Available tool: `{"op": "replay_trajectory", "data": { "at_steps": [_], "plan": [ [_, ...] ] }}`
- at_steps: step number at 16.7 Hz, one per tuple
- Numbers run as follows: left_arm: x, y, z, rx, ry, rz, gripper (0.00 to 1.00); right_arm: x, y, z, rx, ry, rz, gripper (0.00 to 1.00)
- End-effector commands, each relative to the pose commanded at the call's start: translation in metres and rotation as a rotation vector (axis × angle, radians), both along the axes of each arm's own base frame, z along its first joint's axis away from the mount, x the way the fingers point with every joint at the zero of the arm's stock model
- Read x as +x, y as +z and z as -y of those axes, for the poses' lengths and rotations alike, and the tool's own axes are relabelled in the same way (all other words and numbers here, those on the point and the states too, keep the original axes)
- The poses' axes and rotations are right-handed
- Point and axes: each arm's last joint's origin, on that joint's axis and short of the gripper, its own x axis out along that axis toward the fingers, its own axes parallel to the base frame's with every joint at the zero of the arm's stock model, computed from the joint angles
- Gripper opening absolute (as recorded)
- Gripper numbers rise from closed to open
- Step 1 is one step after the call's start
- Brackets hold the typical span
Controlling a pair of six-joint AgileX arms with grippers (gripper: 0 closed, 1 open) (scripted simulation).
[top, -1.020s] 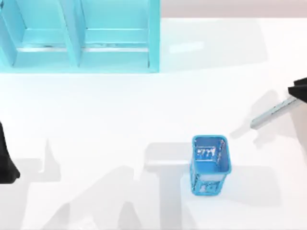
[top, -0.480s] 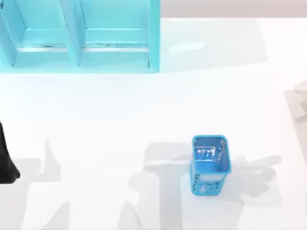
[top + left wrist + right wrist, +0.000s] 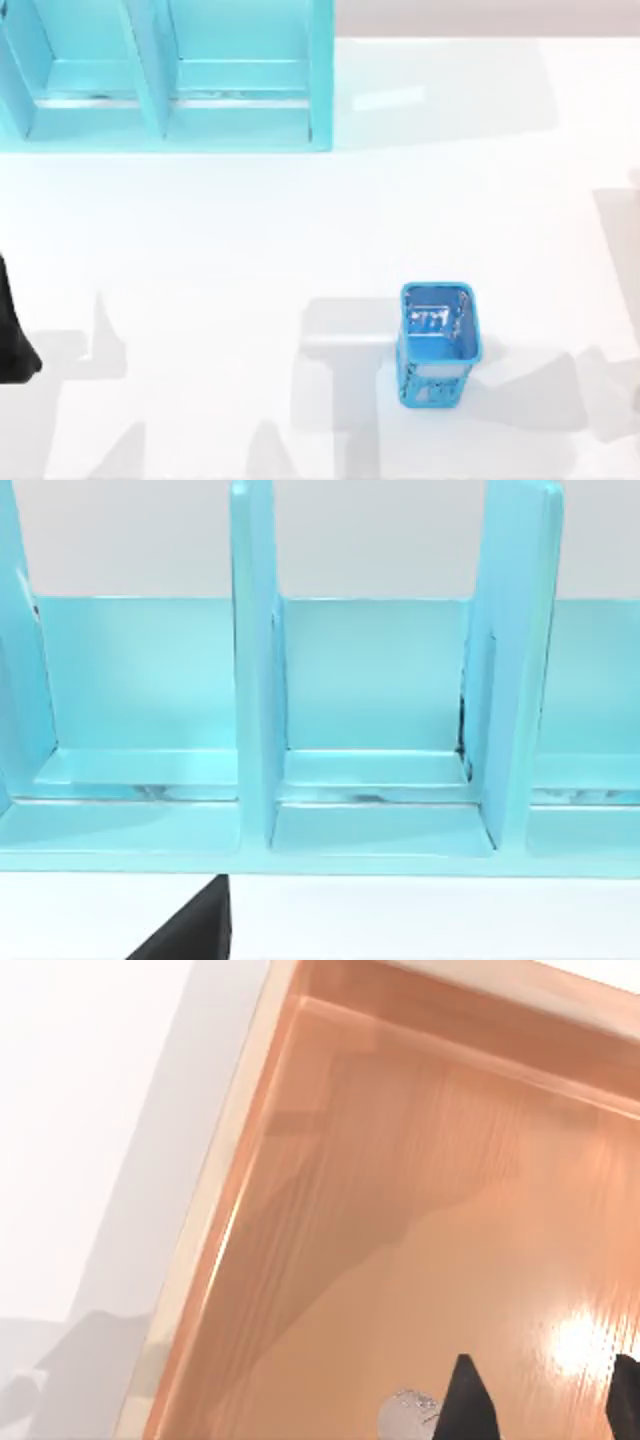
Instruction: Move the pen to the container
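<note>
Pen (image 3: 408, 1418) and right pincer (image 3: 545, 1400), fingers spread beside it, now over an orange tray (image 3: 420, 1210), away from the table (image 3: 300, 230).

The pen (image 3: 408, 1417) is cut off at the frame edge beside the right claw (image 3: 545, 1400), tips only.

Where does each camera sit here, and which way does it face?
Top view: overhead, looking down on teal shelf, blue mesh cup; left arm at left edge.
Left wrist view: on left arm, facing the shelf; dark arm part shows.
Right wrist view: on right arm, facing into wooden tray; right end effector shows.
Shared: top and left wrist views both show the shelf.
</note>
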Motion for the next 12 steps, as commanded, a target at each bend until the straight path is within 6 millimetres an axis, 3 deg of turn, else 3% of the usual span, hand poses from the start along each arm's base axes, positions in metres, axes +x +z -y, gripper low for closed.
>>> {"op": "replay_trajectory", "data": {
  "at_steps": [3,9,12],
  "plan": [
    [0.0,0.0,0.0,0.0,0.0,0.0,1.0,0.002,-0.004,-0.003,0.004,0.005,0.001,0.0],
    [0.0,0.0,0.0,0.0,0.0,0.0,1.0,0.013,-0.05,-0.002,-0.006,-0.003,0.015,0.0],
    [0.0,0.0,0.0,0.0,0.0,0.0,1.0,0.016,-0.063,-0.003,0.0,0.0,0.0,0.0]
  ]
}}
